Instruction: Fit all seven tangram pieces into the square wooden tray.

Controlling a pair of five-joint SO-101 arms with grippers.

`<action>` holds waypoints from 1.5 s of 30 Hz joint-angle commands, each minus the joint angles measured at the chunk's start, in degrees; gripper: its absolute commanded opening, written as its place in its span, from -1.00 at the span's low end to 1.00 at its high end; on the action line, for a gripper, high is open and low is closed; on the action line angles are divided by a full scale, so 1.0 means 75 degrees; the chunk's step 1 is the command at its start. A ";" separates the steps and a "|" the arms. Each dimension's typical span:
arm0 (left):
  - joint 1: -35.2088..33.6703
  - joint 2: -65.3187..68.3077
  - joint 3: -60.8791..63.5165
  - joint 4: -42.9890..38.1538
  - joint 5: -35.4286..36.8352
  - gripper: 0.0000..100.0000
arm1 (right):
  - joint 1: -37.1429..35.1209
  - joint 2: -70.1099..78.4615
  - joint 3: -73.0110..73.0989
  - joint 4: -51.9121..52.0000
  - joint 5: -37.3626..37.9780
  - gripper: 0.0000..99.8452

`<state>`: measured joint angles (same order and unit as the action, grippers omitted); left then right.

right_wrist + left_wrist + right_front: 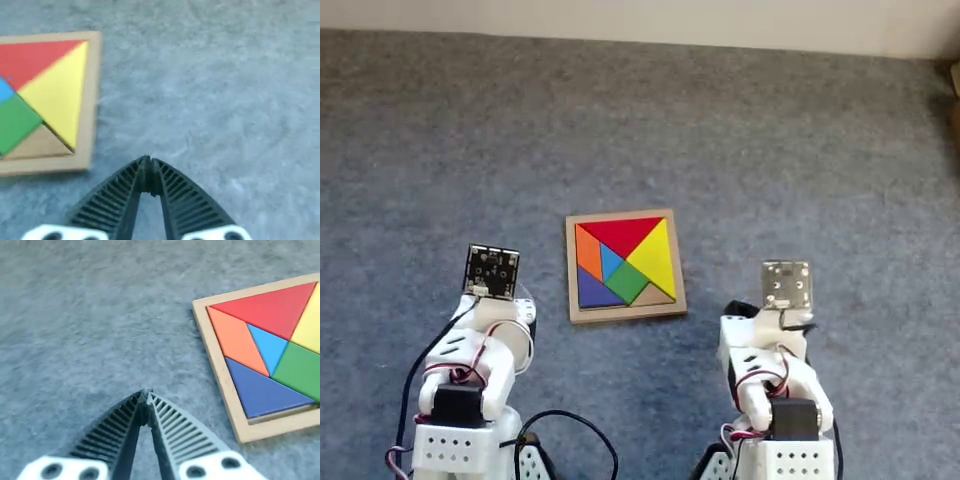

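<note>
Wooden tray (624, 315) lies on the grey table (770, 150) between my arms; my left tool (146, 393) and right tool (146, 160) are both pinched closed, gripping nothing.

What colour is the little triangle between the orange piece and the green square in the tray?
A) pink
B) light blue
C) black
B: the small light blue triangle lies between the orange parallelogram and the green square in the wooden tray.
</note>
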<state>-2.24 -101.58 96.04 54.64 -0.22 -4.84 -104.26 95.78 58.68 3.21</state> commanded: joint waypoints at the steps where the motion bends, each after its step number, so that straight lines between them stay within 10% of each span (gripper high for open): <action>1: 0.0088 -0.0287 0.0158 0.0410 -0.0070 -0.99 | 0.0217 -0.0135 0.0967 0.0639 -0.0047 -0.99; 12: 0.0041 -0.0299 0.0158 0.2825 -0.0059 -0.99 | 0.0252 -0.0135 0.0967 0.1741 -0.0012 -0.99; 45: 0.0041 -0.0311 0.0158 0.2848 -0.0047 -0.99 | 0.0252 -0.0135 0.0967 0.1741 -0.0012 -0.99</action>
<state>-2.33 -101.58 96.04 75.65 -0.31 -3.96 -104.26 95.78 71.52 3.21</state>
